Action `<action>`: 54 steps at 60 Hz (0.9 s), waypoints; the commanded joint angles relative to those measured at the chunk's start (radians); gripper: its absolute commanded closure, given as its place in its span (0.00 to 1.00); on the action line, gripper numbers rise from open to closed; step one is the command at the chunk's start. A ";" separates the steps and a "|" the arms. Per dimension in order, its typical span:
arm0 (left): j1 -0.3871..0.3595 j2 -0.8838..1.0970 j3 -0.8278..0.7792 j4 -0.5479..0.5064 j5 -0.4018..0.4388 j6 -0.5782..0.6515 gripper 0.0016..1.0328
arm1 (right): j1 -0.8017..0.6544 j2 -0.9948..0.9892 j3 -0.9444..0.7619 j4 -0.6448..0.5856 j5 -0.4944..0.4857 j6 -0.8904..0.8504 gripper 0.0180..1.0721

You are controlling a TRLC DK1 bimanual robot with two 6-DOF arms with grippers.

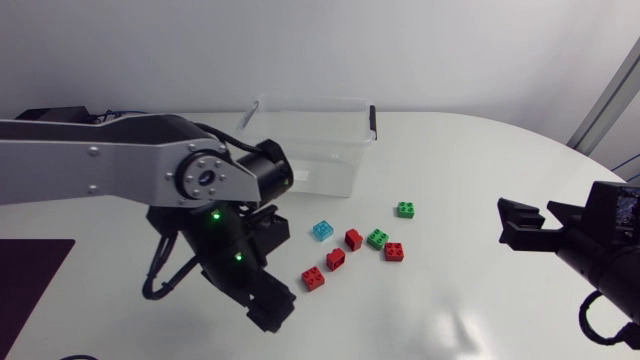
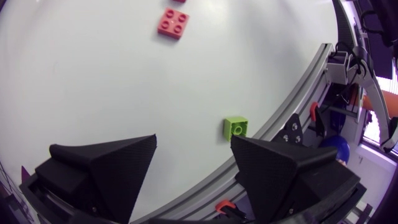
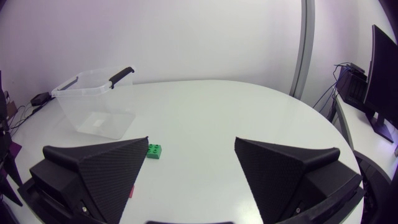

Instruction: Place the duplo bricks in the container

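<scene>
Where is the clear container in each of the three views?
Head view: clear container at the far side of the table, near the middle.
Left wrist view: not in it.
Right wrist view: ahead of the right gripper, beyond the green brick.
Shared landmark: that green brick.

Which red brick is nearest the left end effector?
The red brick at the cluster's end toward the left arm; the other three reds lie farther from the left end effector.

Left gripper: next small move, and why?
Probably ease the left gripper forward and down onto the green brick. Its fingers are open and empty, and that brick lies just ahead, off toward one finger, much nearer than the red brick.
</scene>
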 commanded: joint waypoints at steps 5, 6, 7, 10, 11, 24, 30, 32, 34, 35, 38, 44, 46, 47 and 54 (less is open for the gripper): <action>-0.033 0.112 0.070 -0.068 0.062 -0.023 0.20 | -0.003 0.014 0.006 0.001 0.009 0.042 0.05; -0.040 0.119 0.074 -0.074 0.068 -0.023 0.20 | -0.003 0.017 0.006 0.002 0.009 0.042 0.05; -0.048 0.122 0.077 -0.079 0.068 -0.023 0.20 | -0.003 0.017 0.006 0.004 0.009 0.042 0.05; -0.077 0.139 0.090 -0.094 0.083 -0.022 0.20 | -0.001 0.021 0.006 0.007 0.011 0.044 0.05; -0.085 0.145 0.094 -0.096 0.089 -0.022 0.20 | -0.001 0.023 0.006 0.009 0.011 0.045 0.05; -0.198 0.257 0.146 -0.125 0.123 -0.017 0.22 | 0.007 0.043 0.004 0.022 0.023 0.052 0.05; -0.234 0.317 0.173 -0.137 0.157 -0.014 0.22 | 0.007 0.043 -0.002 0.022 0.024 0.050 0.05; -0.237 0.337 0.177 -0.140 0.158 -0.014 0.22 | 0.005 0.043 -0.003 0.022 0.024 0.047 0.05; -0.240 0.358 0.179 -0.145 0.157 -0.016 0.22 | 0.005 0.041 -0.003 0.022 0.024 0.044 0.05; -0.240 0.365 0.177 -0.145 0.157 -0.017 0.22 | 0.004 0.041 -0.003 0.022 0.024 0.042 0.05; -0.240 0.378 0.177 -0.145 0.157 -0.019 0.22 | 0.001 0.040 -0.007 0.022 0.024 0.038 0.05; -0.240 0.398 0.171 -0.139 0.157 -0.026 0.25 | -0.003 0.040 -0.013 0.022 0.018 0.033 0.05; -0.240 0.409 0.169 -0.139 0.155 -0.026 0.25 | -0.003 0.037 -0.014 0.022 0.017 0.033 0.05; -0.240 0.417 0.169 -0.139 0.154 -0.028 0.25 | -0.003 0.037 -0.014 0.024 0.017 0.033 0.05; -0.260 0.454 0.171 -0.143 0.152 -0.030 0.25 | -0.003 0.034 -0.016 0.022 0.014 0.032 0.05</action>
